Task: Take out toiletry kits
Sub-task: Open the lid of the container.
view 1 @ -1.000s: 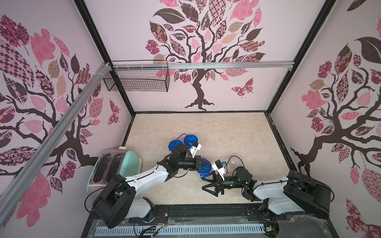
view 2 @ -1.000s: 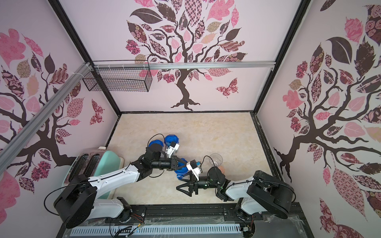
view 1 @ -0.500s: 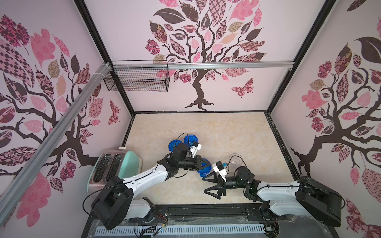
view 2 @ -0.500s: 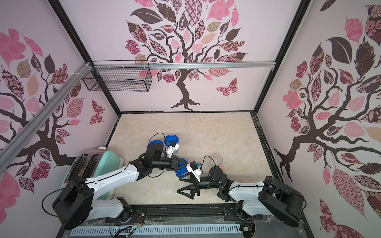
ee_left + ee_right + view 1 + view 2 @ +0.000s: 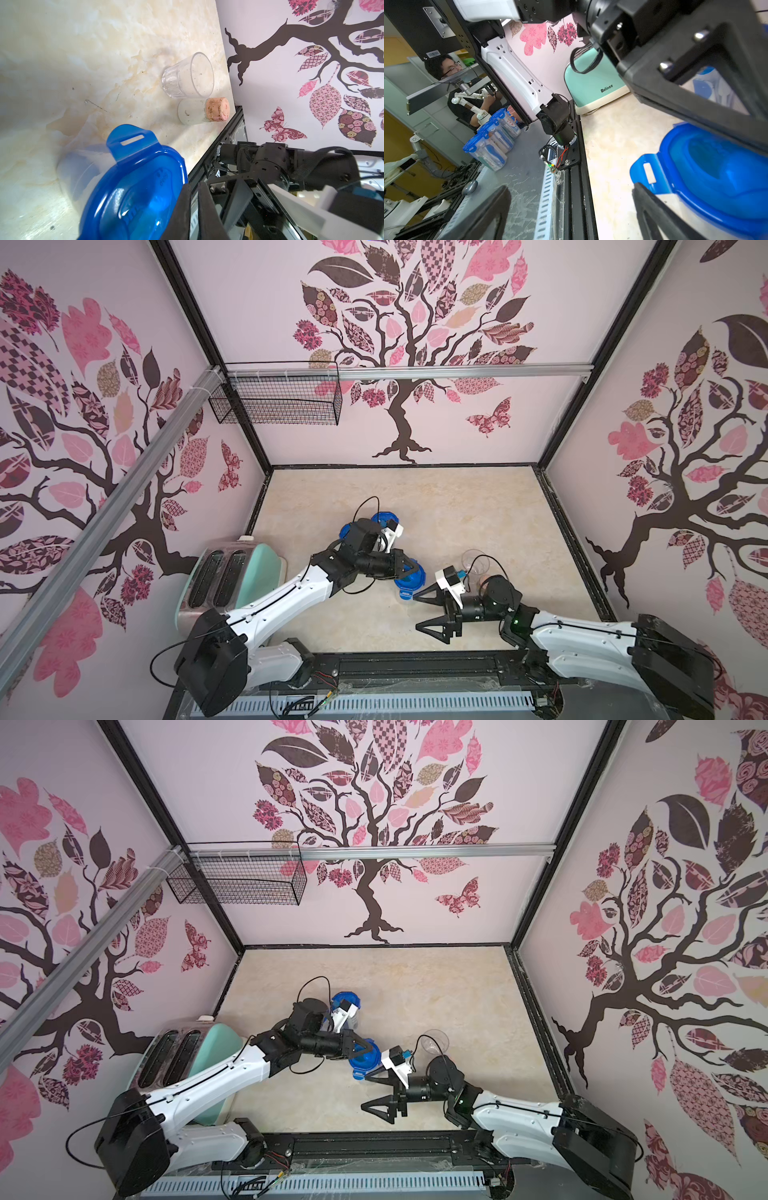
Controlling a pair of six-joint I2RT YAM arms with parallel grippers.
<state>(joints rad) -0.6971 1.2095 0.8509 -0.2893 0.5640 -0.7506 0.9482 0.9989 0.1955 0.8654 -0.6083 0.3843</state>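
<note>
Opening a jar (image 5: pixel 409 578) looks like the step in hand, so the task seems near its start. In both top views this jar stands low and centre on the table (image 5: pixel 457 506) with its blue lid (image 5: pixel 133 193) on. The left wrist view shows one clip tab (image 5: pixel 129 138) flipped up; the other clips are hidden.

The jaws of the left arm (image 5: pixel 291 597) sit close together right over that lid, and I cannot tell whether they pinch it. The jaws of the right arm (image 5: pixel 582 635) are spread wide and empty, just right of the jar.

Two more lidded jars (image 5: pixel 382 517) stand just above, partly behind the left arm. No toiletry kit lies loose on the table. Blue and white pieces (image 5: pixel 708 87), likely a kit, show inside a shut jar at the upper right of the right wrist view. A tumbler (image 5: pixel 473 560) and a corked bottle (image 5: pixel 201 112) stand right of centre, and a toaster (image 5: pixel 224 576) at lower left.

Left to do, as I judge it: free the clips, lift the lid, take the contents out, then repeat for the other jars.
</note>
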